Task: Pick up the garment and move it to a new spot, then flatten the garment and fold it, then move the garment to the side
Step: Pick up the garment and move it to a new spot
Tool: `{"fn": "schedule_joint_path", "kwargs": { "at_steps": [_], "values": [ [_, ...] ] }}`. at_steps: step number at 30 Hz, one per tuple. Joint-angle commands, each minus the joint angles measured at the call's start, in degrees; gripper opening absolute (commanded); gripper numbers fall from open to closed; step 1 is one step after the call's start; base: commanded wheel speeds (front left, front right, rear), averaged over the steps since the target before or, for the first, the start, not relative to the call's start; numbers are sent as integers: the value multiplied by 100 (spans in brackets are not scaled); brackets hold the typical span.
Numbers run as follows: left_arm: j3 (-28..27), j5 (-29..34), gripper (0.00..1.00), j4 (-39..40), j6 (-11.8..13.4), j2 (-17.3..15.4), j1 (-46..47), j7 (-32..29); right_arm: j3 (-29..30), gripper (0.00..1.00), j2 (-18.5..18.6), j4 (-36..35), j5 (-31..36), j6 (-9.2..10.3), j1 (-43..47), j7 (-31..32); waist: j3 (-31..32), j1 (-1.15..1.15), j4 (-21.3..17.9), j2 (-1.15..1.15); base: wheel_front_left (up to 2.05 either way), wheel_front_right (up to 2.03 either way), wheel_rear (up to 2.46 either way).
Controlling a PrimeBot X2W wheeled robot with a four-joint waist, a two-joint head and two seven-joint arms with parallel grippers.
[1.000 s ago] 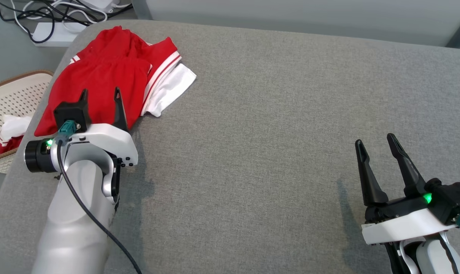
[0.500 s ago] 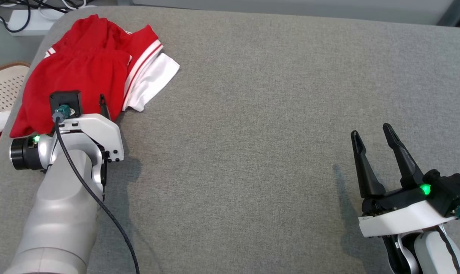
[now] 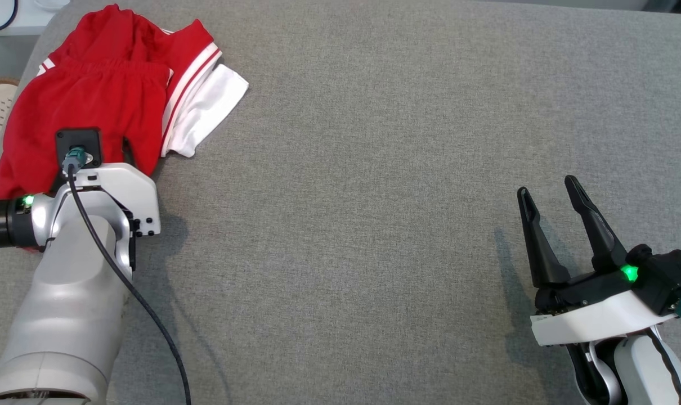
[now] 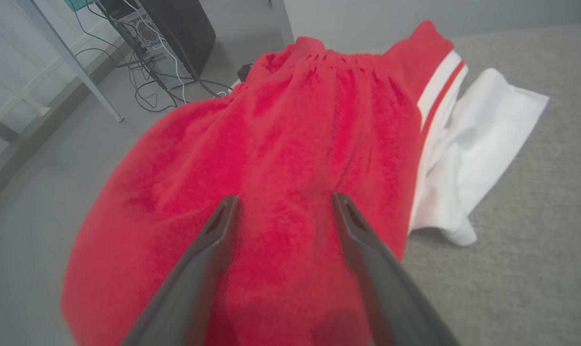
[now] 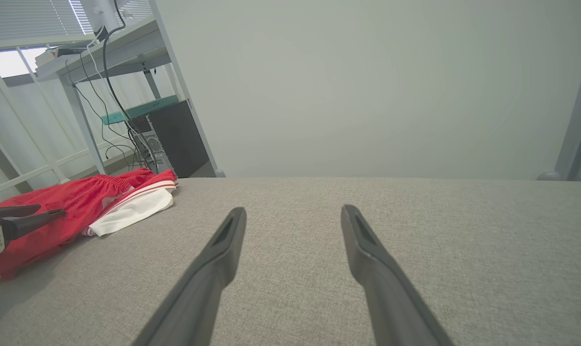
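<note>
Tipped lower than a second ago, the left gripper (image 4: 283,198) has its jaws spread wide, right over the crumpled red fabric garment with white trim (image 3: 93,95); contact is unclear. The garment lies at the far-left corner of the grey woven cushion (image 3: 374,169). The right gripper (image 3: 546,188), well apart, gapes empty.

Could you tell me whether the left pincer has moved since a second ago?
Yes. Against the garment, the left pincer has tipped downward toward its near red part; the camera shifted too.

Looked like lab/office: PC tower (image 5: 177,139) on floor, loose cables (image 4: 151,91), metal-frame desk (image 5: 117,50), power strip (image 3: 11,19), plain grey wall (image 5: 367,86), window blinds (image 5: 21,19) behind.
</note>
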State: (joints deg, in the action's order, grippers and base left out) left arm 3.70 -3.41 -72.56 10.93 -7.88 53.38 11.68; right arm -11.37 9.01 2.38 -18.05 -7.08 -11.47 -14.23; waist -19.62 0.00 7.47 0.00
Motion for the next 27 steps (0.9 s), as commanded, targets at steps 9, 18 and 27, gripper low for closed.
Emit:
{"fn": "schedule_joint_path", "kwargs": {
  "at_steps": [9,18,27],
  "values": [
    [-28,-24,0,-43,-34,-373,168,106,-134,100,51,-209,-83,-41,-148,-77,-58,0,-35,0,0,0,0],
    [-85,-228,0,324,-303,-411,66,323,-105,100,-33,-187,-73,-41,-204,-77,-24,0,-78,0,0,0,0],
    [-199,-335,0,1888,-432,-333,-539,330,-40,100,-115,-173,-91,-41,-140,-77,262,0,-173,0,0,0,0]
  ]
}}
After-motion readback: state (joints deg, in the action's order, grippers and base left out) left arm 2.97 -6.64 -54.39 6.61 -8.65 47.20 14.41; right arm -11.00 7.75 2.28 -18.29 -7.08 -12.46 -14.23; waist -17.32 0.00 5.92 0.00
